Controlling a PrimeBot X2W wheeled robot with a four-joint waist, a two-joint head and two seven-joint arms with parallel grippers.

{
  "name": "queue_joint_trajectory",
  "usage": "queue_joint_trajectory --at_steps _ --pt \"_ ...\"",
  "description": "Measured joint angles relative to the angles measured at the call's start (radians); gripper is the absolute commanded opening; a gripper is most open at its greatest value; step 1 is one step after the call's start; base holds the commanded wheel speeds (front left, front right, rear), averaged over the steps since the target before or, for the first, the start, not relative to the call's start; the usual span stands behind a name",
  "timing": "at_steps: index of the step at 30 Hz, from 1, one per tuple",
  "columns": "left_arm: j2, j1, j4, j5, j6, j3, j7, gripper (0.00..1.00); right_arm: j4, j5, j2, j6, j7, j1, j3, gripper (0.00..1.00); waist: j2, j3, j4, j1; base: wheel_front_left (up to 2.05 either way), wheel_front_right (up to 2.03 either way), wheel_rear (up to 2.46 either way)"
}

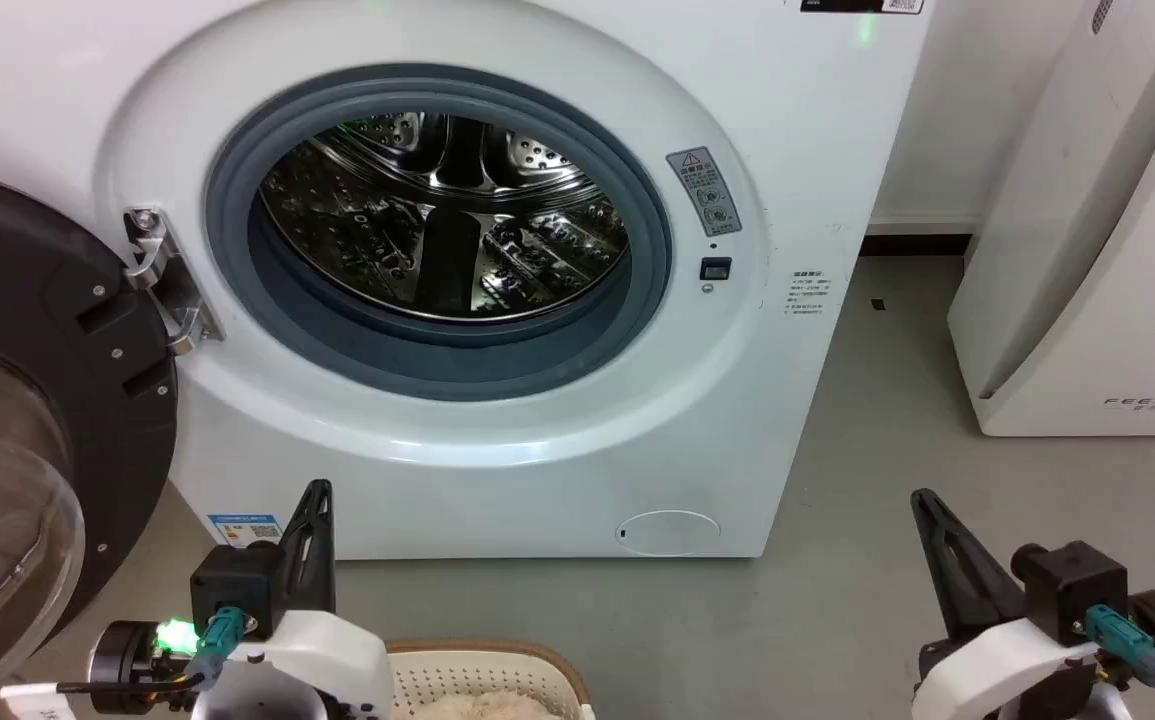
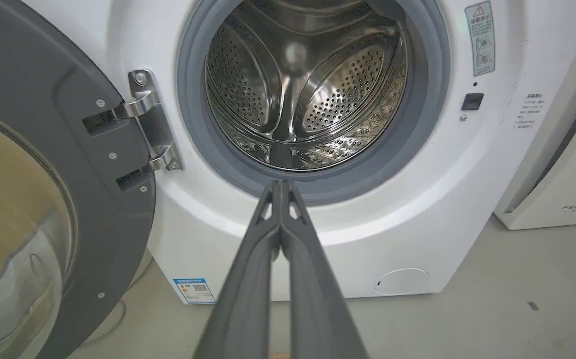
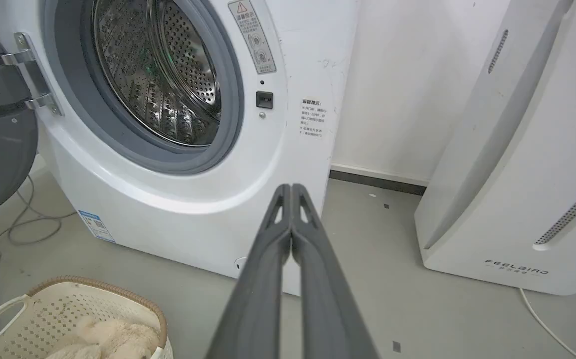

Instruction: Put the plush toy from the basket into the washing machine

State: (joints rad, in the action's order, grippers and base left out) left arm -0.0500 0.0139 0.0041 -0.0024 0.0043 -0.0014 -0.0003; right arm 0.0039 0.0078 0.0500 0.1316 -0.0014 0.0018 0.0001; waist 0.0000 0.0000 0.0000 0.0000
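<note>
- The left jaws are closed and empty, their two dark fingers (image 2: 253,279) pressed together along their length.
- The right jaws are likewise closed on nothing, fingers (image 3: 263,279) meeting at the tips.
- Both jaws hang low over the grey floor (image 1: 837,600), well apart from each other, pointing forward.
- Straight ahead of the left jaws stands the washing machine (image 1: 537,450). Its grey-sealed porthole is open, and the shiny steel drum (image 2: 307,99) shows just above the left tips in the left wrist view.
- The black-rimmed glass door (image 1: 37,400) is swung wide to the left of the left jaws.
- The plush toy (image 3: 108,336) lies inside the basket (image 3: 98,285), which sits on the floor between the two jaws and behind their tips, to the lower left of the right jaws in the right wrist view.
- To the right of the right jaws stands a white slanted appliance (image 1: 1087,300) marked FEELAIR.
</note>
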Motion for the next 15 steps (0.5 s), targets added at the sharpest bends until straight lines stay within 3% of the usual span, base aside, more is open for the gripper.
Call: queue_joint_trajectory --at_steps 5,6,15 --pt "0.0 0.0 0.0 0.0 0.0 0.0 0.0 0.0 0.0 0.0 0.0 0.0 0.0 0.0 0.0 0.0 0.0 0.0 0.0 0.0 0.0 0.0 0.0" --pt "0.0 0.0 0.0 0.0 0.0 0.0 0.0 1.0 0.0 0.001 0.0 0.0 0.0 0.0 0.001 1.0 0.0 0.0 0.0 0.0 0.0 0.0 0.0" --pt "0.0 0.0 0.003 -0.001 0.001 -0.007 -0.004 1.0 0.001 0.007 0.0 0.0 -0.005 0.0 -0.002 1.0 0.0 0.001 -0.001 0.0 0.0 0.0 0.0"
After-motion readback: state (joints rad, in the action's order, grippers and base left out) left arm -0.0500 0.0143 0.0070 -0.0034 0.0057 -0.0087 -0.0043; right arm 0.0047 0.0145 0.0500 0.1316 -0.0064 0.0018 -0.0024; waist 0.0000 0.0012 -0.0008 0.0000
